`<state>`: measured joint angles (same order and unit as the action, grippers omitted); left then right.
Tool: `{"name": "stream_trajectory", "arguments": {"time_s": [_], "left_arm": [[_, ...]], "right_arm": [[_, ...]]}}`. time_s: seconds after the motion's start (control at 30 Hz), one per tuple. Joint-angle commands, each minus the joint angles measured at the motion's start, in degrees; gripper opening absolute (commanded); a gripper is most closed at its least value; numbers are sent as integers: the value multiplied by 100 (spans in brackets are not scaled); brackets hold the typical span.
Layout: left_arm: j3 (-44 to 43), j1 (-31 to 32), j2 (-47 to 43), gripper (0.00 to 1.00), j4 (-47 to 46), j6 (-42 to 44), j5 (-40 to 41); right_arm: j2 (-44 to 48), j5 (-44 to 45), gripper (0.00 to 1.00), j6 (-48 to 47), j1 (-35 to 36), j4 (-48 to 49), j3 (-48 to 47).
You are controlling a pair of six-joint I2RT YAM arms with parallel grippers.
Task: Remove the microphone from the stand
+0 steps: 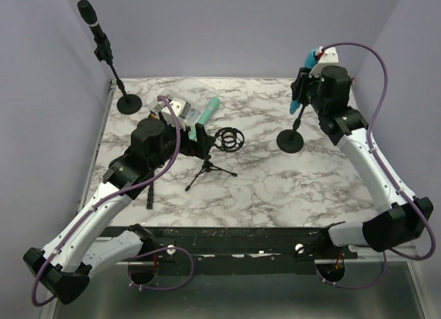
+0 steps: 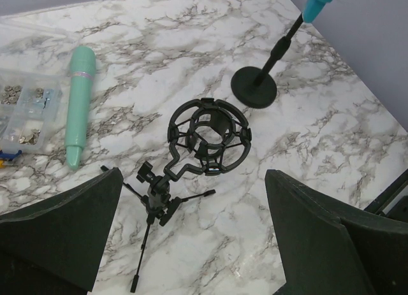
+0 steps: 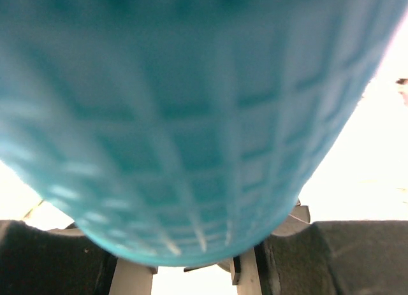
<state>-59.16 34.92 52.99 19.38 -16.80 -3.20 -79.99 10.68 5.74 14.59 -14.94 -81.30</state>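
Observation:
A teal microphone point(image 1: 305, 78) stands tilted in the clip of a black round-base stand point(image 1: 290, 141) at the right back. Its lower tip on the stand's pole shows in the left wrist view point(image 2: 317, 3). My right gripper point(image 1: 300, 91) sits around the microphone's body. In the right wrist view the mesh head point(image 3: 191, 116) fills the frame, and the fingers point(image 3: 338, 257) show at the bottom; the gripper point(image 3: 188, 266) is closed on the microphone. My left gripper point(image 1: 201, 144) point(image 2: 193, 209) is open and empty above a small tripod.
A black shock mount on a small tripod point(image 2: 207, 139) lies mid-table. A mint microphone point(image 2: 78, 104) lies beside a clear parts box point(image 2: 25, 107). A black microphone on a tall stand point(image 1: 103, 47) stands at the back left corner. Walls close the back and sides.

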Motion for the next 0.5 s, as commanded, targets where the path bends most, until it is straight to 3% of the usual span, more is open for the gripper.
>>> {"name": "stream_trajectory", "arguments": {"time_s": [0.0, 0.47], "left_arm": [[-26, 37, -105, 96, -39, -34, -117], [-30, 42, -166, 96, -33, -18, -75]], "right_arm": [[647, -364, 1, 74, 544, -382, 570], [1829, -1935, 1, 629, 1146, -844, 1185]]}}
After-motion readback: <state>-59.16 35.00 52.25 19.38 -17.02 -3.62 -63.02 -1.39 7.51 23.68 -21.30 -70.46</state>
